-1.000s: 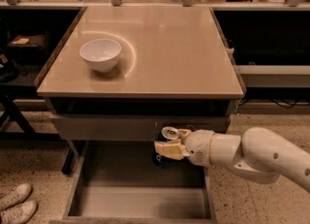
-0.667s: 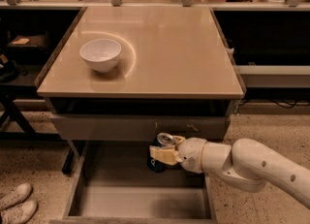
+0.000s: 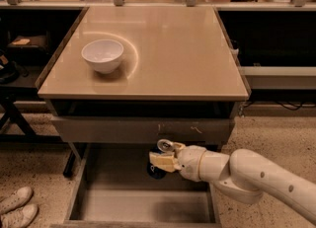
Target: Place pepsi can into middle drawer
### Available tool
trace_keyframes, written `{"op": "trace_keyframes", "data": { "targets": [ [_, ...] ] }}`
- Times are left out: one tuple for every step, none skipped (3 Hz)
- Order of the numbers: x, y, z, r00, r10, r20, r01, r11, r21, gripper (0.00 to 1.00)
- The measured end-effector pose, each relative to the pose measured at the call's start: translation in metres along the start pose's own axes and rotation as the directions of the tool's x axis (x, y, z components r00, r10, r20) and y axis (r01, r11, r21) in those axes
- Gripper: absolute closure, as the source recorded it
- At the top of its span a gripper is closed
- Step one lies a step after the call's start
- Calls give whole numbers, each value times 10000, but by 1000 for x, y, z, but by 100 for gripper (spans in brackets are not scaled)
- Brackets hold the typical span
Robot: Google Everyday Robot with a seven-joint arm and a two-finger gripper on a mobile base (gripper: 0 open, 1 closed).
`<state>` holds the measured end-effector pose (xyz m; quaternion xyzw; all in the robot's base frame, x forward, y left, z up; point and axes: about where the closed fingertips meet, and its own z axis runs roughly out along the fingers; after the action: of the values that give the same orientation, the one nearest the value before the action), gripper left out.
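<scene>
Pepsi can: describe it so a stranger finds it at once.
Below the tan table, the middle drawer stands pulled open. Over its rear, the gripper on the white arm grips the pepsi can: small, dark blue, silver-topped, unlike the white bowl on the tabletop.

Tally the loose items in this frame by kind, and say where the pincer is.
Bowls: 1, white bowl on the tabletop.
Cans: 1, pepsi can held by the pincer over the middle drawer.
Shoes: 2, white shoes, lower left.
Total: 4.
</scene>
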<state>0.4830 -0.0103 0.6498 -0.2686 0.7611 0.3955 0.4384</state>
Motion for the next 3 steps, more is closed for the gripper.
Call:
{"op": "trace_keyframes", "data": {
  "targets": [
    [32,-6,22,9995,-6,306,-15,9978,663,100],
    [57,-25,36,9990,11,453,-83,9872,1591,100],
    [60,-36,36,9989,89,462,-179,9800,1982,100]
  ]
}}
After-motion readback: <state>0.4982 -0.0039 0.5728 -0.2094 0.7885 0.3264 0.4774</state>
